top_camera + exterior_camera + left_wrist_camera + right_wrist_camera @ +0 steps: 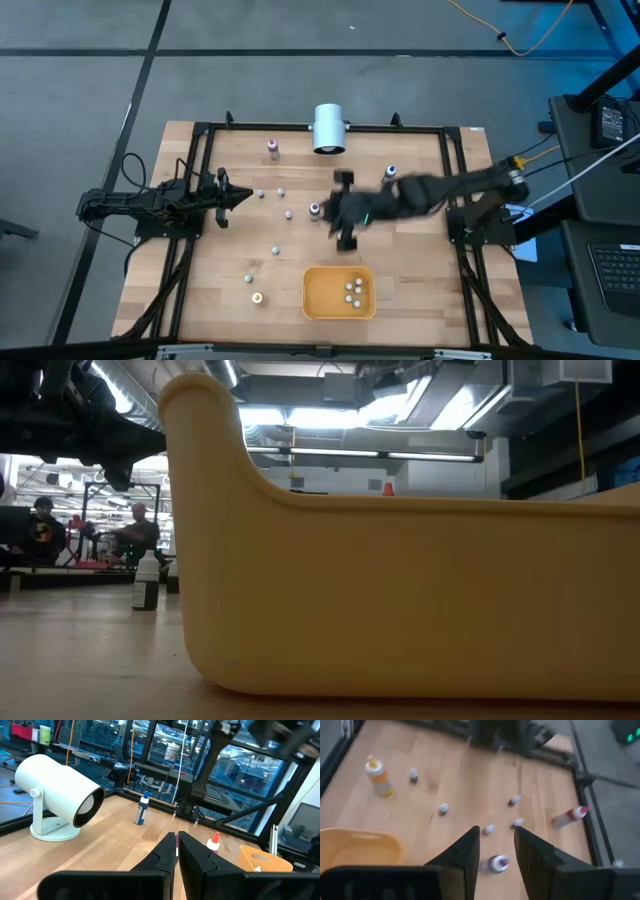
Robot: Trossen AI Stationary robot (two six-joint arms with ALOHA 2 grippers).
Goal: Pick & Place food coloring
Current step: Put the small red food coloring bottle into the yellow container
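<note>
Wooden tabletop point(420, 270), and the right gripper point(496, 851) is out over the middle of it, fingers point(466, 854) spread apart with a small purple-capped bottle point(496, 863) standing on the table well below them, not clamped. From overhead that same bottle point(315, 209) shows just beside the right arm's tip. Food coloring is scattered all around: a pink-topped bottle point(272, 148) near the far edge, a blue-topped one point(391, 172) by the right arm, a red-topped one standing upright, a yellow-topped one point(377, 776) standing near the tray's corner, and small whitish ones dotted across the boards. Several more whitish bottles point(352, 289) sit inside the orange tray point(318, 300) at the near edge. Over on the left, the left gripper point(176, 851) waits well above its side of the tabletop, fingers pressed together on nothing. A white cylinder point(329, 128) stands at the far edge.
</note>
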